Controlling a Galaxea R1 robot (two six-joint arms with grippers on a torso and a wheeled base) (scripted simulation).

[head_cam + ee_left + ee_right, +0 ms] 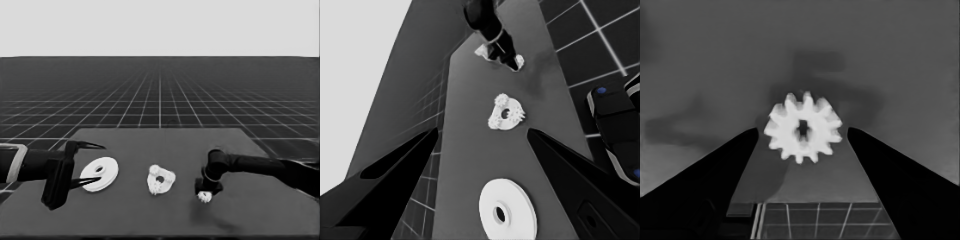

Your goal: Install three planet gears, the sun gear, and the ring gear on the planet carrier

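While the left gripper [92, 165] waits with fingers spread around the larger round part [100, 174] at the table's 9 o'clock end, the right gripper [206, 194] hangs over a loose gear [803, 127] toward 4 o'clock, fingers spread to either side of it, not yet touching. At centre lies the smaller round part [161, 180], apparently carrying gears already (how many I cannot tell). Picking up this gear looks like the step in hand; next, descend, pinch, then carry it toward 9 o'clock.
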